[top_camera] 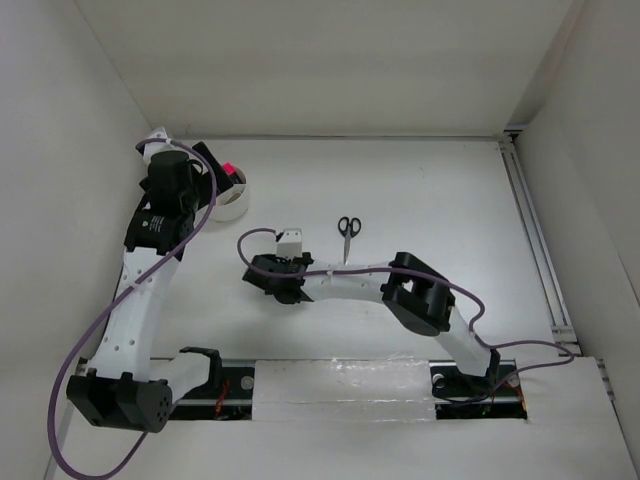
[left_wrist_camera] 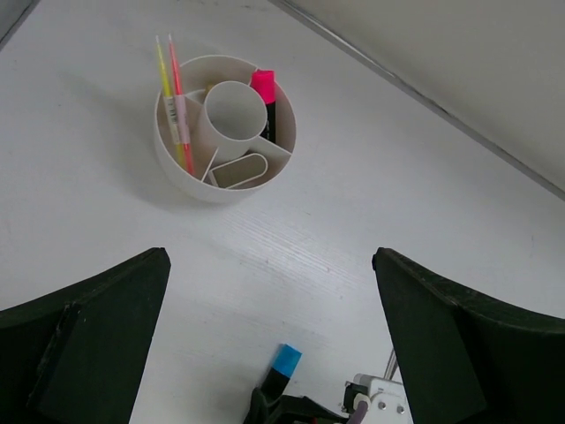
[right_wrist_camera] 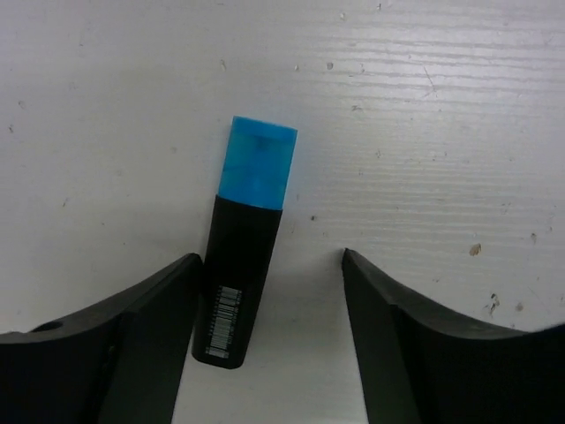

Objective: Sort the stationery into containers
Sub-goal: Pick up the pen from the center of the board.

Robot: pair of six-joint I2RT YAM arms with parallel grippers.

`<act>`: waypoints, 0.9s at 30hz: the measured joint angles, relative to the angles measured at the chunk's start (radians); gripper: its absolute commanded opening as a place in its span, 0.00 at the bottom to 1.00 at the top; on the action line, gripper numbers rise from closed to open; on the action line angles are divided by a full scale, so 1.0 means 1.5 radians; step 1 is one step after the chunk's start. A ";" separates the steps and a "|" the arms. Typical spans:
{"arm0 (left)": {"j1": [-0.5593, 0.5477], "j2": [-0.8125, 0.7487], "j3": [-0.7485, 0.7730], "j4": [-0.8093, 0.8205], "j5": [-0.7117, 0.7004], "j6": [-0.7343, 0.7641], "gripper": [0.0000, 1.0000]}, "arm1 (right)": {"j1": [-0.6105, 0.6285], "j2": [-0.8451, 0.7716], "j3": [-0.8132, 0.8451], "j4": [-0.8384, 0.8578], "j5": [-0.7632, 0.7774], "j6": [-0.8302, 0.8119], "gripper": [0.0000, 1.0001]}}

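The round white compartment bowl (left_wrist_camera: 201, 184) stands at the far left (top_camera: 236, 205). It holds the yellow pen (left_wrist_camera: 167, 88), the pink pen (left_wrist_camera: 179, 99) and the pink-cap highlighter (left_wrist_camera: 266, 99). My left gripper (left_wrist_camera: 269, 261) is open and empty, hovering just short of the bowl (top_camera: 213, 168). The blue-cap highlighter (right_wrist_camera: 245, 265) lies flat on the table between my open right gripper's (right_wrist_camera: 269, 261) jaws, close against the left finger. It also shows in the left wrist view (left_wrist_camera: 284, 364). The black-handled scissors (top_camera: 347, 227) lie right of the right gripper (top_camera: 268, 276). I see no tan block.
White walls close in the table at the left, back and right. A metal rail (top_camera: 532, 235) runs along the right edge. Purple cables (top_camera: 250, 238) loop over both arms.
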 measured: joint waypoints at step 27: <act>0.023 0.120 -0.091 0.150 0.525 0.014 0.99 | -0.113 -0.273 -0.288 0.393 -0.171 -0.276 0.00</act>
